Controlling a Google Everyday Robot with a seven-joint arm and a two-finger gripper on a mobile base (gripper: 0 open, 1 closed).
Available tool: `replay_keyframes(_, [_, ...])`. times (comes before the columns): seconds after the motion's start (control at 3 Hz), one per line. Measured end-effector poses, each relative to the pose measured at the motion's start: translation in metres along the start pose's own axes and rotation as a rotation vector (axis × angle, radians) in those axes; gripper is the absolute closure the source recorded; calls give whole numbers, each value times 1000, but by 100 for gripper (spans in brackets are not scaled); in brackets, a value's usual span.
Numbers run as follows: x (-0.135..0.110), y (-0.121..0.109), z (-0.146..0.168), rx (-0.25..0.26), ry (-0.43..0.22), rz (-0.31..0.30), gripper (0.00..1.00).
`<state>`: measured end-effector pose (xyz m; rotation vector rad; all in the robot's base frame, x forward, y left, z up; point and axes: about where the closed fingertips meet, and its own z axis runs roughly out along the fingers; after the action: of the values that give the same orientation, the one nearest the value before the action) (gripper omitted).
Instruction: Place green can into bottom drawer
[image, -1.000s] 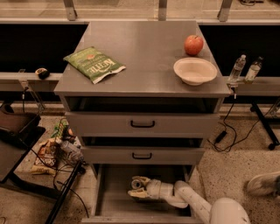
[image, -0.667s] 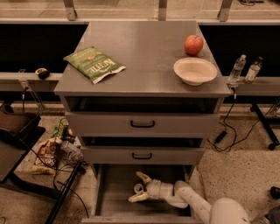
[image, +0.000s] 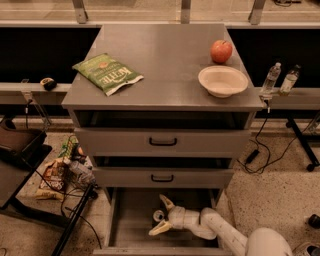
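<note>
Green can (image: 158, 216), splayed claw (image: 156, 215), bottom drawer (image: 131, 216)

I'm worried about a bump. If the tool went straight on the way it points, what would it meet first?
Probably the green can, standing between the fingers of the open tool in the bottom drawer; past it, the drawer's left wall. Depth is unclear.

Drawers (image: 162, 142): 3. Chip bag (image: 107, 73): 1. Apple (image: 221, 51): 1. Bowl (image: 223, 81): 1. Bottles (image: 271, 77): 2. Can (image: 158, 216): 1. Gripper (image: 155, 215): 1, in bottom drawer (image: 131, 216), fingers spread.
</note>
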<state>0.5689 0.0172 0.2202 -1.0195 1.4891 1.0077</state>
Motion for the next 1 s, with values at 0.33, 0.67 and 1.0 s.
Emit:
replay_keyframes(0.33, [-17,3,-40,27,78,-38,0])
replay_keyframes(0.67, [-35,13,-87,32,230,-48,0])
replay_keyframes(1.0, [-60,16,-132,90,486,-18,0])
